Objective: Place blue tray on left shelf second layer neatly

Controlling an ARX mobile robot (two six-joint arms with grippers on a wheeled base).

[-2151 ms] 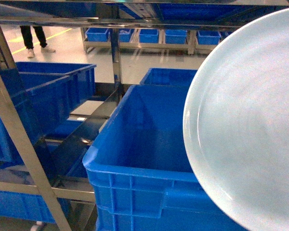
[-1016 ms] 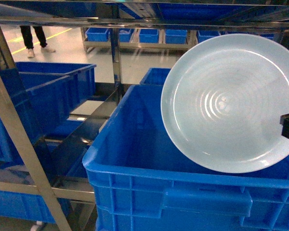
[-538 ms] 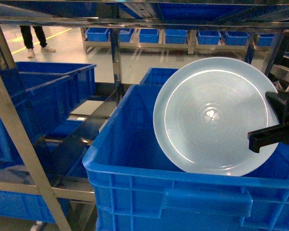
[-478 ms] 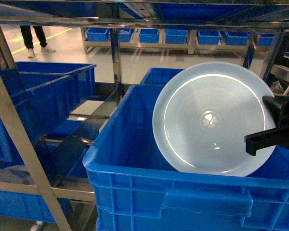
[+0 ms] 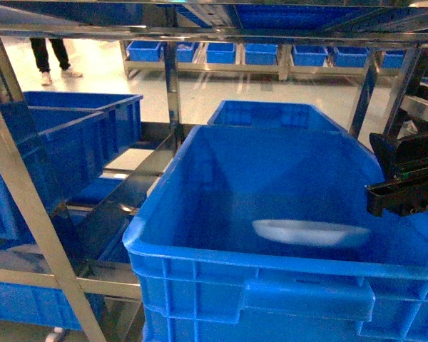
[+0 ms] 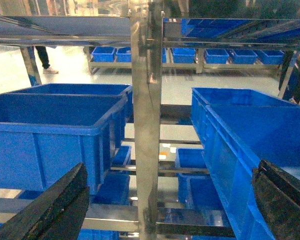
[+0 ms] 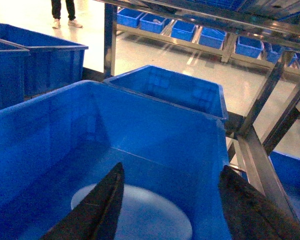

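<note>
glossy pale plastic blue tray [image 7: 132, 212]; shiny reflective steel left shelf [image 6: 146, 125]; smooth plastic crate [image 5: 200, 267].

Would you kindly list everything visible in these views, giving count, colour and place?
Tray: one, pale blue, lying inside the front crate.
Front crate: one, dark blue, on the steel shelf.
Other crates: several, dark blue, left, behind and on far racks.
Shelf: shiny steel uprights and tiers.
Person: legs only, dark trousers, far left.
Right gripper: black, open above the tray.
Left gripper: black, open, empty.
</note>
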